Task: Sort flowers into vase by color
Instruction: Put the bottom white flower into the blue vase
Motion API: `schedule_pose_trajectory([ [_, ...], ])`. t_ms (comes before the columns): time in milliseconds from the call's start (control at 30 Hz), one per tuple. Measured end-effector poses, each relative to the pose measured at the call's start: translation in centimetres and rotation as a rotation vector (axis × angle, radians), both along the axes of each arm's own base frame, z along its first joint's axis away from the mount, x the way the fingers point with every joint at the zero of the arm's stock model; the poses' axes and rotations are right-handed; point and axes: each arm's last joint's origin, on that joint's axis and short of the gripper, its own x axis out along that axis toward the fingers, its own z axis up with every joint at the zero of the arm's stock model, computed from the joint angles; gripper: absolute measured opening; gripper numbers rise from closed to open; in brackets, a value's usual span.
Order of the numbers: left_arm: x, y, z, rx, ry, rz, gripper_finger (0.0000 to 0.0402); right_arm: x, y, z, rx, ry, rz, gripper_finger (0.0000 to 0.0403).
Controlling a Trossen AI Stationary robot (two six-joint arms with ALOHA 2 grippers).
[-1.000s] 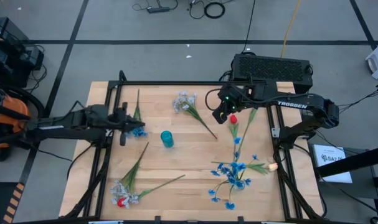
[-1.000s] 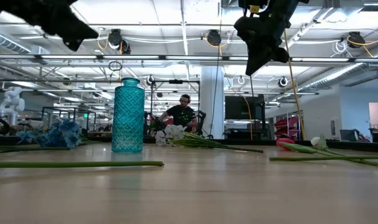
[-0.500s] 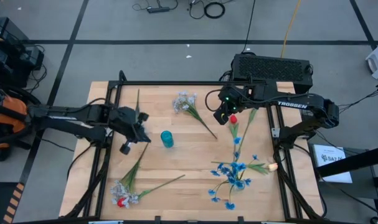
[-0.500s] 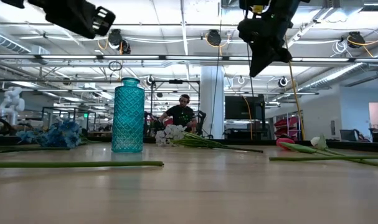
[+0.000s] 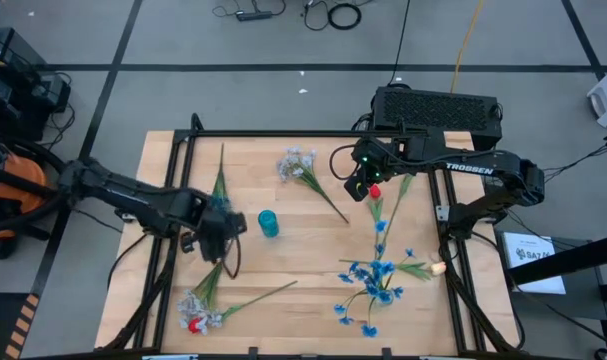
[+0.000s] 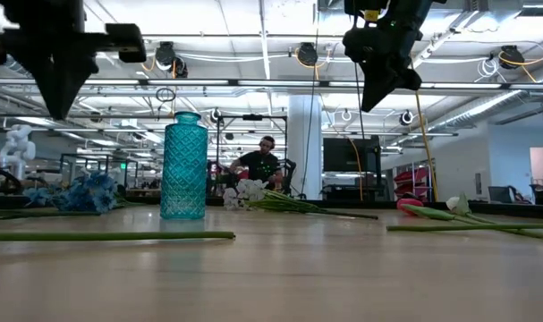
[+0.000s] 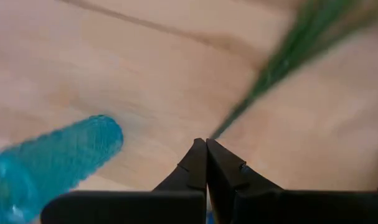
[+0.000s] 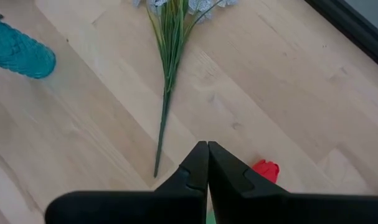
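**Sorting not begun: every flower lies on the table, the vase stands empty**

The teal glass vase (image 5: 268, 223) stands upright near the middle of the wooden table (image 5: 313, 245), and nothing is in it; the low view shows its mouth bare. All the flowers lie flat around it: a pale spray (image 5: 297, 165) behind the vase, a red tulip (image 5: 375, 191) to its right, a heap of bright blue sprays (image 5: 375, 283) at the front right, a bunch with a red bloom (image 5: 196, 315) at the front left, and a bunch of blue flowers at the back left. So the whole job is left, by my reading.

The left gripper (image 5: 226, 225) hangs just left of the vase, fingers pressed together and holding nothing. The right gripper (image 5: 358, 188) hovers beside the red tulip, also closed and empty.

The only legible writing is "TROSSEN" (image 5: 469, 168) on the right arm; a label on the white box (image 5: 531, 252) off the table's right edge is too small to read.
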Motion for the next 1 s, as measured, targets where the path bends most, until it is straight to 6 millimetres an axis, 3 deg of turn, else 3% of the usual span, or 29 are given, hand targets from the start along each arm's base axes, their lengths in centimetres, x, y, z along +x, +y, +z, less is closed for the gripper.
schedule_pose_trajectory([
  [133,0.4,-1.6,-1.3,0.118,0.044,-0.179,0.0002,0.0,0.0,0.0,0.007,-0.004,-0.016,0.0000],
  [333,0.6,-2.2,-2.2,0.141,0.094,-0.217,0.0006,0.0,0.0,0.0,0.023,-0.014,-0.049,0.0000],
  [767,0.8,-2.4,-2.5,0.132,0.110,-0.244,0.0117,0.0,0.0,0.0,0.028,-0.017,-0.061,0.0000],
  [1000,0.7,-3.2,-4.0,0.174,0.164,-0.462,0.0124,0.0,0.0,0.0,0.022,-0.014,-0.047,0.0000],
])
